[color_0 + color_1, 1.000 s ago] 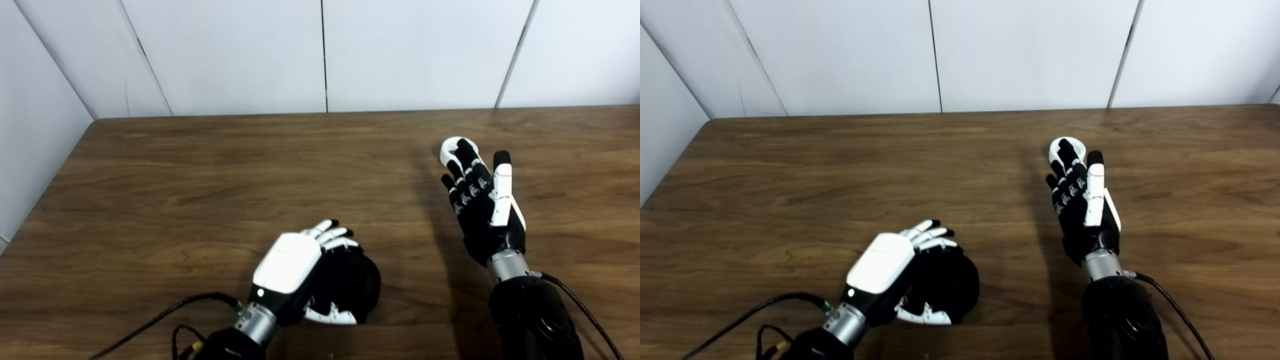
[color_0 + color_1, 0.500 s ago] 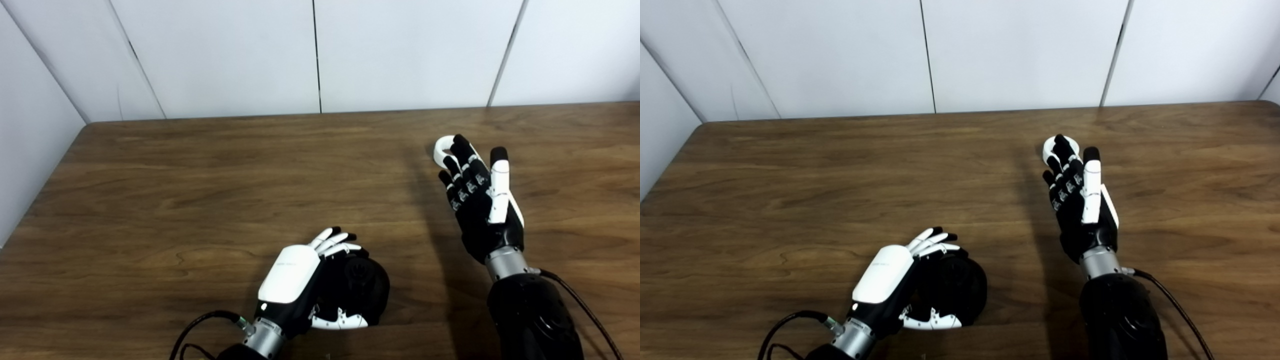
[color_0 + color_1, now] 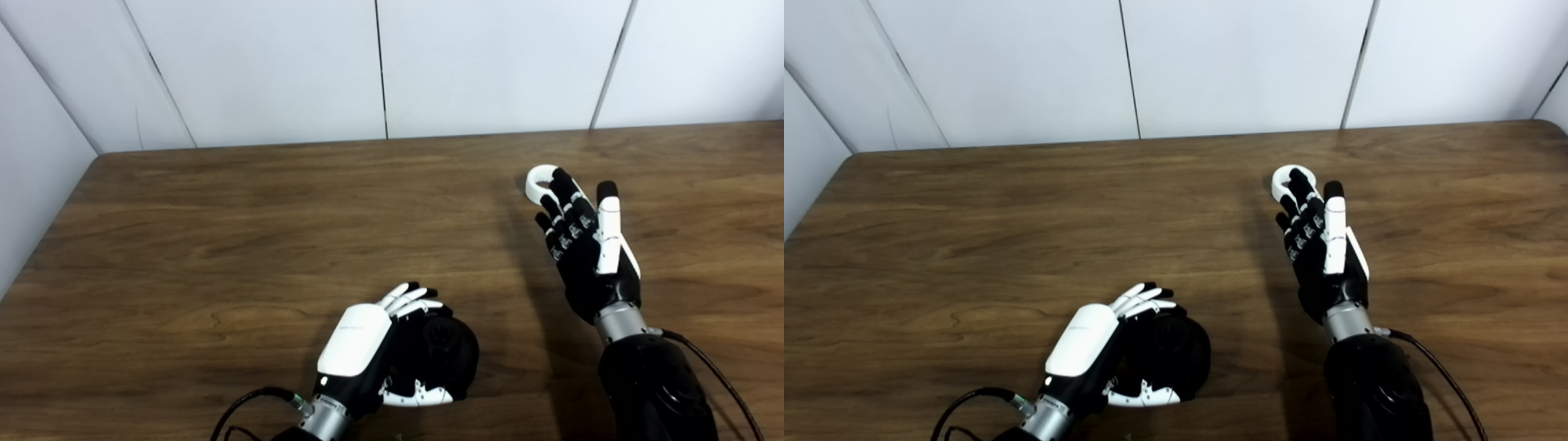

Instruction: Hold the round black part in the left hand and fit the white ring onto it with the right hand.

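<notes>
On the wooden surface (image 3: 245, 214), the left hand (image 3: 380, 349) wraps the round black part (image 3: 450, 355); the right hand (image 3: 582, 239), fingers spread, reaches the white ring (image 3: 534, 182).

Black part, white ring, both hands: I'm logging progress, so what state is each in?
Black part: gripped in left hand, no ring on it.
White ring: on table, at right hand's fingertips.
Left hand: shut on black part.
Right hand: open, fingers apart.

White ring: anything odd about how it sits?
Nothing stands out. The white ring lies flat on the table, partly hidden by the open right hand. The left hand is wrapped around the round black part.
</notes>
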You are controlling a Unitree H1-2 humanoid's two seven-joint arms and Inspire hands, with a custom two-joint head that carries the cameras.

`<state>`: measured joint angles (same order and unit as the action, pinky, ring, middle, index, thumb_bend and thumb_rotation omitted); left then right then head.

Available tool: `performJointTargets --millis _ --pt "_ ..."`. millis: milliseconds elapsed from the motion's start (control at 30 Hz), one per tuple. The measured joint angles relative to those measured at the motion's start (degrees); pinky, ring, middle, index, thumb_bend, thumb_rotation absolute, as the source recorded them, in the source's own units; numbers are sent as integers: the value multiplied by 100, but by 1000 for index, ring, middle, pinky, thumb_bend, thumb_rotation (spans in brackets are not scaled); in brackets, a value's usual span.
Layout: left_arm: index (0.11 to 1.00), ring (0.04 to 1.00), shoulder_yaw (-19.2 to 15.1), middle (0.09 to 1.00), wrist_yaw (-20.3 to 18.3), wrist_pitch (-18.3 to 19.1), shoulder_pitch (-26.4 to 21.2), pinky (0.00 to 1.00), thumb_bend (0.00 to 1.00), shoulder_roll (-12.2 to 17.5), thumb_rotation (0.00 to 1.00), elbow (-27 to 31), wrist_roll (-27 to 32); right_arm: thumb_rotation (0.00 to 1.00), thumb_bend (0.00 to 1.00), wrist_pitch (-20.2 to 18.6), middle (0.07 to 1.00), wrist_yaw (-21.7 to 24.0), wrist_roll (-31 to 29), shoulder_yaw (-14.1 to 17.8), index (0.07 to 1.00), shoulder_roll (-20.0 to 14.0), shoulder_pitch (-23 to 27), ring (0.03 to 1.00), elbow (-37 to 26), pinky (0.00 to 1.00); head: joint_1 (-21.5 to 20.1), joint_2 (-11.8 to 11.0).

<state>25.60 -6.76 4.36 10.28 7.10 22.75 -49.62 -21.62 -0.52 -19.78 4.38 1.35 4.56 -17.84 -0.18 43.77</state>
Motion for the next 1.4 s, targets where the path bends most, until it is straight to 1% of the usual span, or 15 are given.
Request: performJointTargets --millis 367,533,633,733,767,833,867,933,967,1033,1133,1233,1267,1333,1400 --pt "712 933 60 878 111 -41 140 791 817 53 396 46 -5 996 598 -44 990 0 9 2 935 -12 4 989 -37 1000 9 53" --pt "712 935 74 876 139 -51 199 805 815 73 386 80 -6 999 589 -63 990 0 13 2 939 -26 9 991 -94 1000 0 35" --pt "711 933 75 876 138 -50 227 809 814 82 386 105 -5 970 589 -76 985 0 12 3 929 -36 20 987 -99 999 -17 26" --pt "709 930 79 875 147 -54 230 803 819 85 381 106 -5 840 590 -169 966 -39 -41 71 900 -10 35 942 -124 874 0 9" --pt "710 932 80 876 150 -55 230 807 817 85 386 105 -5 756 598 -197 958 -55 -75 102 883 3 43 925 -128 840 0 9" --pt "710 933 82 874 152 -55 229 806 813 87 388 104 -5 569 610 -223 949 -144 -144 226 863 35 109 917 -127 812 9 9" --pt "710 933 82 874 152 -55 229 805 813 87 388 103 -5 519 619 -221 942 -165 -101 234 860 21 151 912 -127 806 9 9" --pt "710 935 82 875 162 -64 228 804 814 88 388 92 -5 452 656 -213 923 -190 320 123 866 -191 344 886 -100 802 -35 -18" --pt "709 933 82 874 174 -74 227 800 817 88 387 82 -2 421 672 -199 913 -182 600 6 860 -420 528 881 -43 800 -44 -44" --pt "708 929 83 873 214 -92 223 798 820 88 386 47 8 366 693 -201 907 -181 1010 -55 846 -784 908 886 179 796 -44 -61" --pt "709 929 96 875 267 -111 221 804 820 88 390 18 12 353 716 -207 903 -194 1456 -76 827 -1200 1476 874 440 753 -61 -79" --pt "710 929 118 876 297 -111 220 800 817 88 397 6 11 331 729 -243 891 -197 1948 -210 807 -1531 1813 864 571 728 -62 -88" --pt "710 930 122 877 305 -111 220 798 818 87 397 0 10 342 744 -244 884 -187 2110 -261 800 -1571 1873 864 617 760 -62 -97" --pt "709 931 128 878 331 -108 218 798 819 86 394 -9 9 353 761 -243 877 -152 2415 -455 790 -1687 2020 867 906 799 -62 -97" --pt "712 930 146 877 342 -106 211 790 821 86 399 -14 9 373 786 -249 876 -62 2782 -691 789 -1868 2186 871 1300 785 -62 -97"
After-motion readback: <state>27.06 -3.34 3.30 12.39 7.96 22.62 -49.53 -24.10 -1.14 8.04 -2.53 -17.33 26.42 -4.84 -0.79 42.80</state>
